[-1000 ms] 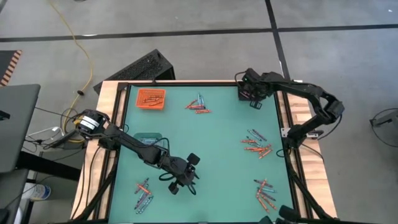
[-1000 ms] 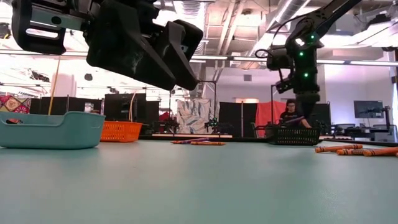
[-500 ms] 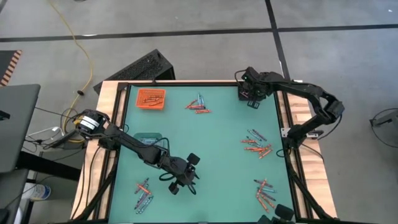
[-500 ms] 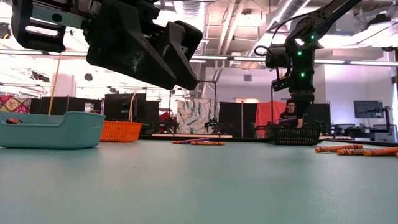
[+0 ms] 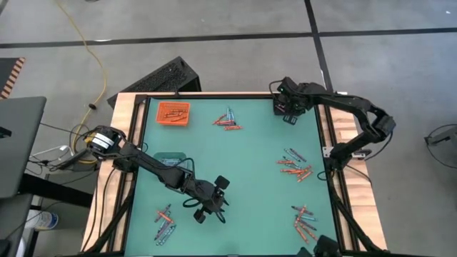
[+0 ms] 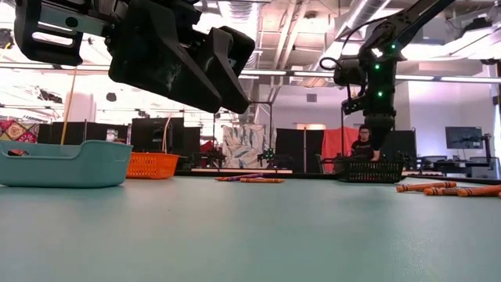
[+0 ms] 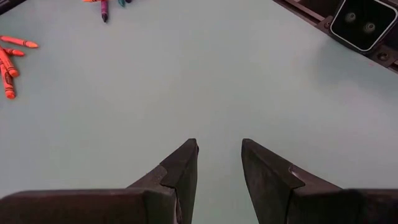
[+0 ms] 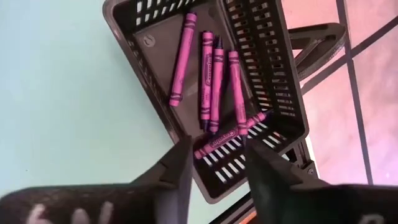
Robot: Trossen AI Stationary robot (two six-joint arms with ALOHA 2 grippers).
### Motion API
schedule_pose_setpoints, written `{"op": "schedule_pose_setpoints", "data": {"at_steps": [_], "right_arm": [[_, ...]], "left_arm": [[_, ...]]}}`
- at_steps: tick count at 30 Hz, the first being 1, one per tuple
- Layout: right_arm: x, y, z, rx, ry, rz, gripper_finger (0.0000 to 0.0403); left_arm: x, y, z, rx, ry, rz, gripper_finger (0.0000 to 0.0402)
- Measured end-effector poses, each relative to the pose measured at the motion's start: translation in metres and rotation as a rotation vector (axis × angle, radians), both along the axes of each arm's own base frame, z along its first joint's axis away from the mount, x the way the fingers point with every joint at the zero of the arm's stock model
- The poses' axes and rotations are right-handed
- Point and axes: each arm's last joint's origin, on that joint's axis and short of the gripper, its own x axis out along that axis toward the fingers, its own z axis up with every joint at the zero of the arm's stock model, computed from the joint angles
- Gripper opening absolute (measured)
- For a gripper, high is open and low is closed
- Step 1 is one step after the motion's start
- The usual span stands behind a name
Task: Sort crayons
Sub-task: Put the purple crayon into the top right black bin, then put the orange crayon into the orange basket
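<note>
1. Left hand: fingers parted, nothing between them, above bare green bench.
2. Orange crayons lie at the bench's far side.
3. Darker crayons lie right beside them.

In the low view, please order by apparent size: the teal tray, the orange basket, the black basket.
1. Teal tray, largest, though it stands nearest the camera.
2. Black basket and orange basket look alike; both stand farther back, so I do not rank them.

The flat table top was pale green. Thin wax crayons were purple in a slotted black plastic basket; a small plastic tray was orange.
</note>
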Motion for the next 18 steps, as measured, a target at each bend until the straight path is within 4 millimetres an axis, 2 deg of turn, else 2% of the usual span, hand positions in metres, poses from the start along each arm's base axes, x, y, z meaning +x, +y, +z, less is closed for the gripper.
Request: {"op": "schedule_pose_setpoints", "data": {"at_steps": [4,8,14,18], "right_arm": [[0.002,0.01,0.008,-0.01,-0.021,0.002,0.0163],[0.003,0.037,0.021,0.019,-0.042,0.039,0.0168],[0.01,0.103,0.041,0.286,-0.268,0.174,0.0167],[0.011,0.149,0.041,0.365,-0.295,0.329,0.0166]], "left_arm": [[0.0,0.0,0.0,0.0,0.0,0.0,0.0115],[0.0,0.0,0.0,0.0,0.001,0.0,0.0115],[0.0,0.0,0.0,0.001,-0.003,0.01,0.0115],[0.001,0.0,0.001,0.004,-0.016,0.008,0.0115]]}}
